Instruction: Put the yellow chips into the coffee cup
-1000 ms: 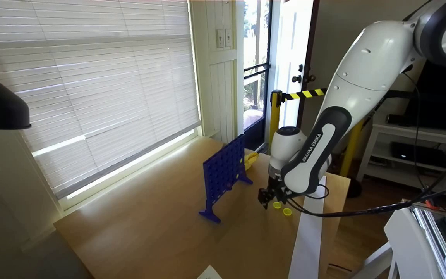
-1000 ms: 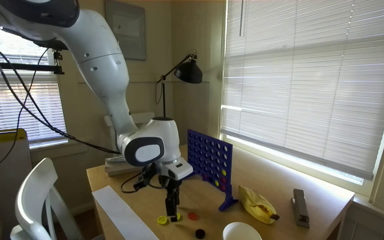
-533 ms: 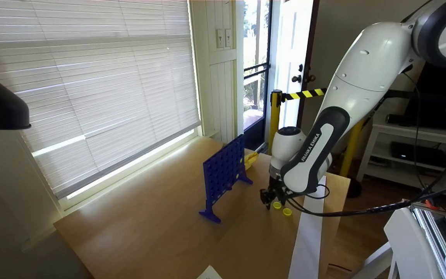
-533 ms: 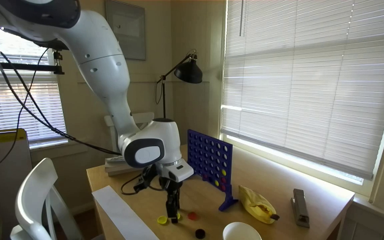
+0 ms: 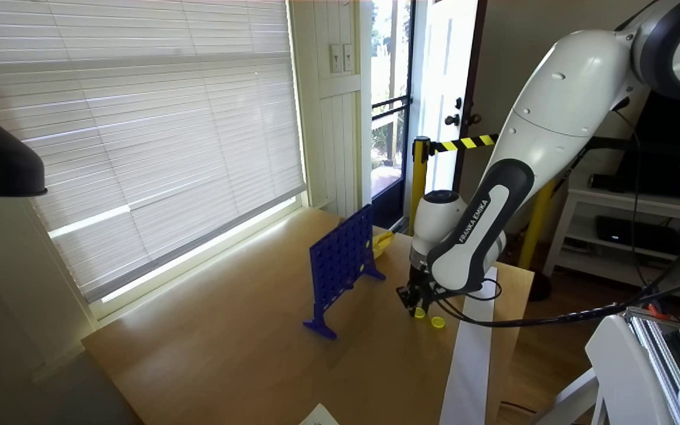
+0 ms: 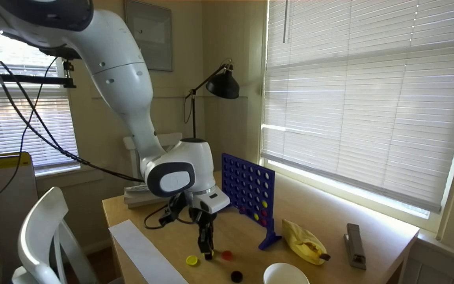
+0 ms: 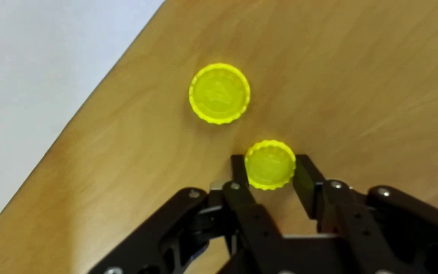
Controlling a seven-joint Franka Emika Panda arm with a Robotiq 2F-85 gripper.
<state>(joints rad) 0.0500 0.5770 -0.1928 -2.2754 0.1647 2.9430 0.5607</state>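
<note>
Your black two-fingered gripper (image 7: 270, 167) points down at the light-brown wooden table (image 7: 375, 95), its jaws closed on a small round yellow plastic chip (image 7: 270, 164) with a ridged rim; in the wrist view a dark pad (image 7: 239, 171) meets the disc on either side. Whether this held chip clears the wood, you cannot tell from these views. A second yellow chip (image 7: 219, 93), of the same shape, lies flat just beside it, between the held chip and a long flat white strip (image 6: 143, 252). The pale whitish round coffee cup (image 6: 285, 274) stands well apart from your gripper in an exterior view, partly cut off by the lower edge of the frame. In that same view you find a flat red-orange disc (image 6: 227, 255) near the gripper, on the side away from the second chip, and a dark round disc (image 6: 236, 277) nearer the cup. The blue upright grid-like rack (image 5: 341, 257) stands on its feet in both exterior views; yellow discs (image 6: 265, 204) and red discs (image 6: 264, 213) show in its lower holes. Beside one foot lies a yellow banana-like object (image 6: 305, 242), and farther along you see a grey stapler (image 6: 354, 246).
</note>
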